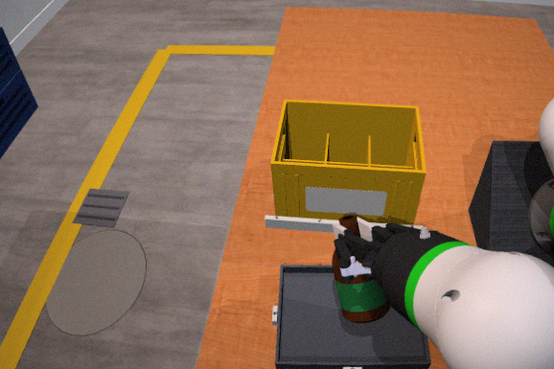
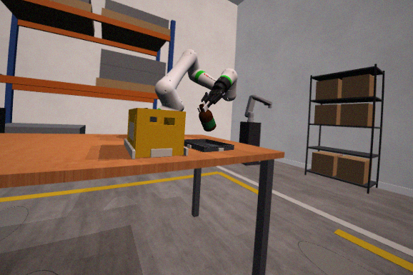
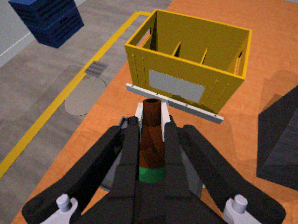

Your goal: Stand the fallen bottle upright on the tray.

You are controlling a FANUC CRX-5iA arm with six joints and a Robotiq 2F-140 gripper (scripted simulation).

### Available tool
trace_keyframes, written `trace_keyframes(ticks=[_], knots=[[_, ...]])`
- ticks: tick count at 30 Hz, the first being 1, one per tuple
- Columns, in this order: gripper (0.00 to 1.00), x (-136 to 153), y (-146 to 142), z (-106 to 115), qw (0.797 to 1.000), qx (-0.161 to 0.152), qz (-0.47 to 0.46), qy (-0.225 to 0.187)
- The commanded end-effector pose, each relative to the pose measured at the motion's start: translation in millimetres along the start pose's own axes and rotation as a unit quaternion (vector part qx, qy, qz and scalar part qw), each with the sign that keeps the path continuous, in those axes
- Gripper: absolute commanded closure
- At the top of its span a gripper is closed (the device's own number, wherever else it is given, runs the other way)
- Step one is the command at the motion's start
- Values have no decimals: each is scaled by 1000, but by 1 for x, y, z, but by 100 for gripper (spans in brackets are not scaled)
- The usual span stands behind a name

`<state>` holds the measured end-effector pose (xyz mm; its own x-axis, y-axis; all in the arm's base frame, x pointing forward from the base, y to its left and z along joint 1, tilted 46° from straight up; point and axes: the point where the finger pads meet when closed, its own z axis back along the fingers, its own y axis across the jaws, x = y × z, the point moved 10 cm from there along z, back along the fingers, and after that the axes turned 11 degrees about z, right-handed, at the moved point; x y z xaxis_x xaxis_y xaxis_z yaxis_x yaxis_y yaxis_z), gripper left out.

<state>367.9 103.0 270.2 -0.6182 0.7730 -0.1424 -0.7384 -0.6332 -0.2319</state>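
The gripper [image 1: 352,236] [image 2: 204,108] [image 3: 152,110] is grasping the brown bottle [image 1: 361,295] [image 2: 208,120] [image 3: 152,145] by its neck, the fingers standing narrowly apart. Relative to the tray [image 1: 311,327] [image 2: 207,148] [image 3: 114,167], the bottle is hanging above it, tilted, and the yellow crate [image 1: 347,183] [image 2: 157,133] [image 3: 190,75] is standing beside it. The bottle is wearing a green band; the crate is bearing a grey panel [image 1: 346,200] [image 3: 176,86], showing no readable writing.

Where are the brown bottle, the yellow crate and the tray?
brown bottle [image 1: 362,294] [image 2: 209,122] [image 3: 151,173]: all views, green label
yellow crate [image 1: 346,134] [image 2: 157,136] [image 3: 188,75]: all views, walls
tray [image 1: 311,310] [image 2: 211,148]: top, floor; exterior, side
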Motion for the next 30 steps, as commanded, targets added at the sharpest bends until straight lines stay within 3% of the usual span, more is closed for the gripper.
trace_keyframes(ticks=[1,30], knots=[[100,0,0,0,1000,1,0,2],[100,17,-3,-1,997,17,-1,72]])
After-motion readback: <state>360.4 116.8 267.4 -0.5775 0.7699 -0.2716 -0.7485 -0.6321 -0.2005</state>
